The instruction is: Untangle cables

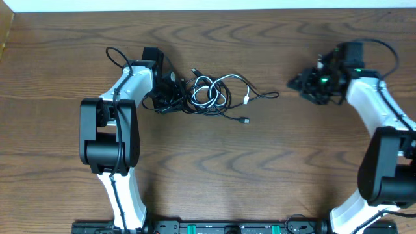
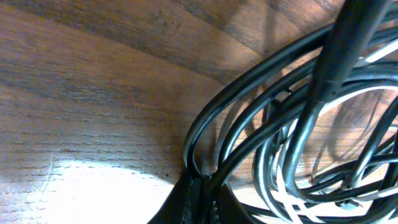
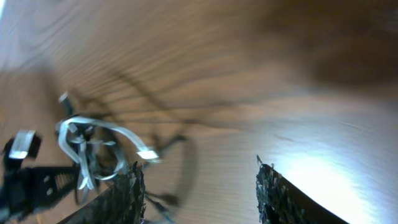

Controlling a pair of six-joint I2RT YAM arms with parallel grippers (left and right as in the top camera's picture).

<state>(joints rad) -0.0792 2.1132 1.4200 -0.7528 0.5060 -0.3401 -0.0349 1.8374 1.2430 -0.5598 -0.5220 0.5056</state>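
Observation:
The cables (image 1: 209, 95) lie in a tangled heap at the table's middle, black loops mixed with a white cord (image 1: 221, 83). My left gripper (image 1: 165, 99) is at the heap's left edge, shut on a few black cables. In the left wrist view these black loops (image 2: 249, 118) rise straight out of the closed left gripper (image 2: 202, 202). My right gripper (image 1: 297, 83) hovers right of the heap, apart from it. Seen from the right wrist, the right gripper (image 3: 199, 186) stands open with only bare table between its fingers; the white cord (image 3: 93, 140) shows blurred at left.
A black plug end (image 1: 244, 121) lies loose in front of the heap, and a thin black tail (image 1: 270, 96) runs out to the right. Both arm bases stand at the table's front edge. Bare wooden table (image 1: 214, 169) lies in front.

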